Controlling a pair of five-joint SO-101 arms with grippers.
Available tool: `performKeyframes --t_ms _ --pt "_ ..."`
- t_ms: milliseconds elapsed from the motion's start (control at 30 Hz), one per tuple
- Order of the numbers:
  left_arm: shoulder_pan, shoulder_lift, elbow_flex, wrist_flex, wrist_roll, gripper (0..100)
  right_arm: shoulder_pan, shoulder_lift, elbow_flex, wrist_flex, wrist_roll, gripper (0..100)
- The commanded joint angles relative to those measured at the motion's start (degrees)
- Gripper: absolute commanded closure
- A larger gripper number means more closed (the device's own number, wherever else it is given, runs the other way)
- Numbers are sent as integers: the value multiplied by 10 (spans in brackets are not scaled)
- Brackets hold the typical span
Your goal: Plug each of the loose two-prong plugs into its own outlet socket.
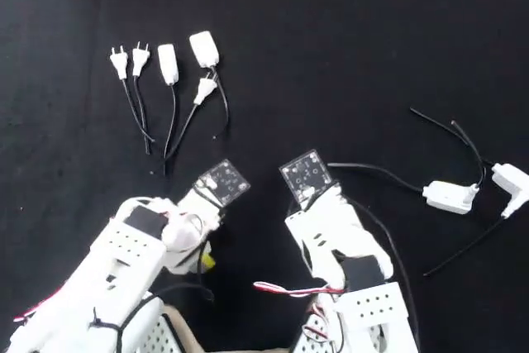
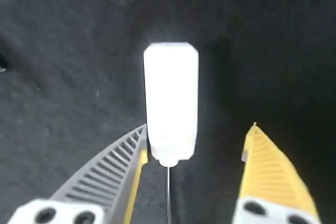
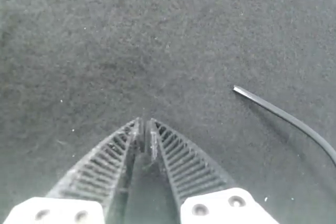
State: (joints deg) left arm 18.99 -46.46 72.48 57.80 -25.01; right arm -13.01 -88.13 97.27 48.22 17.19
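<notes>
- First loose plug point(image 1: 120, 62) and second loose plug point(image 1: 140, 57), side by side in the upper left of the high view: small white moulded bodies, two thin pins each pointing up-frame, thin black cords trailing down-frame.
- Just right of them, oblong socket block point(image 1: 168, 64): smooth white plastic, rounded corners, black cord at its lower end.
- Further right, squarer socket block point(image 1: 204, 49), with a third plug point(image 1: 205, 89) right at its lower end; seated or not, impossible to tell.
- Far right of the high view, right-hand socket block point(image 1: 446, 196) and angled white plug point(image 1: 512, 181) near each other, thin black cords looping around them.
- Left gripper point(image 2: 199, 128) spread wide, holding nothing: one grey ribbed finger, one yellow ribbed finger, another white block showing between them in the left wrist view.
- Right gripper point(image 3: 144, 125) closed tip to tip on nothing, grey ribbed fingers over the cloth, a black cord end point(image 3: 283, 116) nearby.
- Matte black cloth point(image 1: 347, 55), fine felt-like nap, under everything.
</notes>
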Motion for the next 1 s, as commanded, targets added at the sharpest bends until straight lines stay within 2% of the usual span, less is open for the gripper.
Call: performKeyframes --t_ms 0,200,400,467,533,600,767,833,967 --pt "-4 -12 -42 -5 23 707 -6 -5 -1 2 4 986" --pt "-35 -121 -38 31 25 706 -6 -5 -1 3 4 986" --pt "-38 -317 -49 137 25 714 -6 -5 -1 3 4 986" --pt "-36 -382 -60 175 31 769 -6 -5 -1 3 4 986" --pt "-24 -424 -53 182 51 870 -6 -5 -1 2 4 986" --pt "10 -420 -48 193 49 916 -6 -5 -1 1 5 986" --pt "73 -320 -56 199 22 894 -6 -5 -1 1 5 986" --pt "89 -256 -56 184 22 895 -6 -5 -1 1 5 986" --pt "94 -124 -51 122 22 962 -6 -5 -1 1 5 986"
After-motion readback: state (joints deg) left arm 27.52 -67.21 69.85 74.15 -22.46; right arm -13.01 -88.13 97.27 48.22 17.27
